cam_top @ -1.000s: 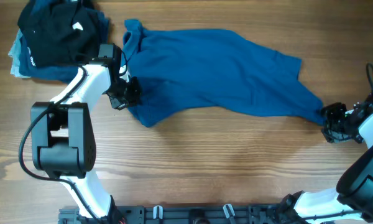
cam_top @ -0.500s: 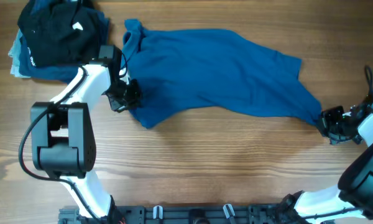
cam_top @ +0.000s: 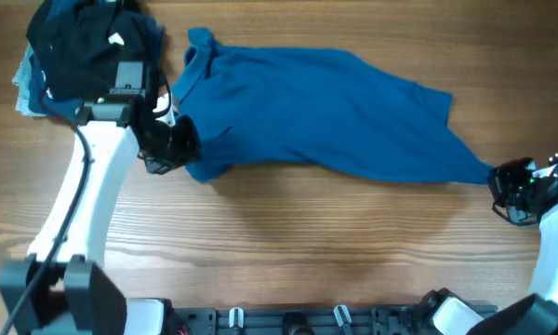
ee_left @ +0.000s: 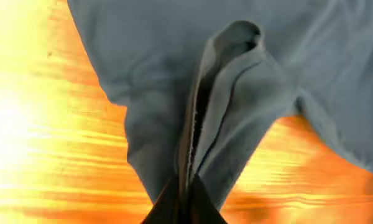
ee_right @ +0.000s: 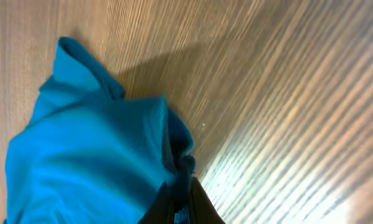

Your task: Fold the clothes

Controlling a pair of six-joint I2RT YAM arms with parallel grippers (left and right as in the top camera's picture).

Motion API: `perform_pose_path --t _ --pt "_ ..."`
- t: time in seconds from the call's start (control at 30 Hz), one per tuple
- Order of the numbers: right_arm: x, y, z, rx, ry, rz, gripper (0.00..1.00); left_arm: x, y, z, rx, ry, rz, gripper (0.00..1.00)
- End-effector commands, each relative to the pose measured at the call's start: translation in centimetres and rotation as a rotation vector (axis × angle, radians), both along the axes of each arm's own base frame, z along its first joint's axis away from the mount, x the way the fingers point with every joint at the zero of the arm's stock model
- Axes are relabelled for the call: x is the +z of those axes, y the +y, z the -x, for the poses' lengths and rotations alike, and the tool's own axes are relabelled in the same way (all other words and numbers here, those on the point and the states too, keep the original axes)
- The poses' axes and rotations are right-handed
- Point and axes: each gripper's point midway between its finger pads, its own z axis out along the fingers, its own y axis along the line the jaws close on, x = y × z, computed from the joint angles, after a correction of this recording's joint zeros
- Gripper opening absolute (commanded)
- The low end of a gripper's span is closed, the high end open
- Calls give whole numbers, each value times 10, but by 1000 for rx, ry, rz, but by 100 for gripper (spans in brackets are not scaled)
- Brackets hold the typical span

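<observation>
The blue T-shirt [cam_top: 325, 112] lies spread across the upper middle of the overhead frame on the wooden table [cam_top: 307, 261]. It is stretched between the 2 arms. The left gripper [cam_top: 175, 147] pinches its lower left edge and the right gripper [cam_top: 504, 182] pinches its far right corner.

At the upper left sits a pile of smaller garments [cam_top: 46, 93]. The black piece [cam_top: 79, 51] on top carries a white mark [cam_top: 118, 39], too small to read.

The left wrist view alone shows a raised fold of cloth [ee_left: 236, 81] running into the closed fingertips [ee_left: 181, 194], the wood glaring orange. The right wrist view shows the bunched corner [ee_right: 177, 146] clamped at the tips [ee_right: 183, 193].
</observation>
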Motion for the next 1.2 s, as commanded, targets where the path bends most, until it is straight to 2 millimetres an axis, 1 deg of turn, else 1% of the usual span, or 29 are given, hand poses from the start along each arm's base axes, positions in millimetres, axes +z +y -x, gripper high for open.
perform_pose_path --t 0.0,0.1,0.17,0.23,0.3,0.37,0.4,0.47,0.53,0.57,0.67,0.73,0.77,0.8,0.83,0.9,0.93,1.0,1.07,1.1,1.17 --pt "9 -2 12 -14 13 59 4 22 2 12 16 -30 11 4" --pt "14 -6 21 -47 41 92 4 27 6 26 19 -9 -12 4" --pt "20 -7 21 -49 32 102 4 27 8 36 12 18 -46 4" --pt "34 -10 17 -50 11 117 4 27 7 44 -13 28 -85 4" --pt "52 -15 10 -52 -21 142 4 29 4 43 -43 -4 -127 4" --pt "72 -21 -3 -42 -91 171 5 31 6 38 -45 -41 -193 4" --pt "78 -22 -10 -36 -127 178 6 31 10 35 -40 -64 -242 4" --pt "84 -22 -20 -21 -176 171 6 34 16 22 2 -122 -333 4" --pt "80 -23 -23 -16 -173 159 6 37 17 10 13 -178 -362 4" --pt "74 -24 -24 -16 -158 149 6 41 16 0 23 -219 -360 4" --pt "61 -27 -29 -13 -130 127 7 49 15 -19 46 -303 -354 4" --pt "44 -28 -30 -13 -84 92 4 55 15 -31 63 -359 -354 4" --pt "35 -27 -28 -13 -54 70 4 57 14 -34 66 -370 -351 4" --pt "31 -26 -27 -13 -37 61 4 57 14 -34 66 -370 -351 4" --pt "31 -25 -25 -12 -33 58 4 56 14 -32 63 -365 -352 4" --pt "37 -24 -23 -8 -45 69 5 59 13 -29 61 -369 -350 4" --pt "42 -22 -22 -4 -56 80 4 63 13 -26 59 -375 -348 4" --pt "57 -18 -16 34 -83 125 4 78 10 -17 53 -414 -335 4" --pt "62 -12 -5 53 -67 139 4 89 10 -6 62 -431 -323 4" --pt "60 -11 5 39 -28 148 4 93 12 3 90 -428 -311 4" --pt "57 -14 21 12 41 178 4 99 17 18 118 -413 -306 4"
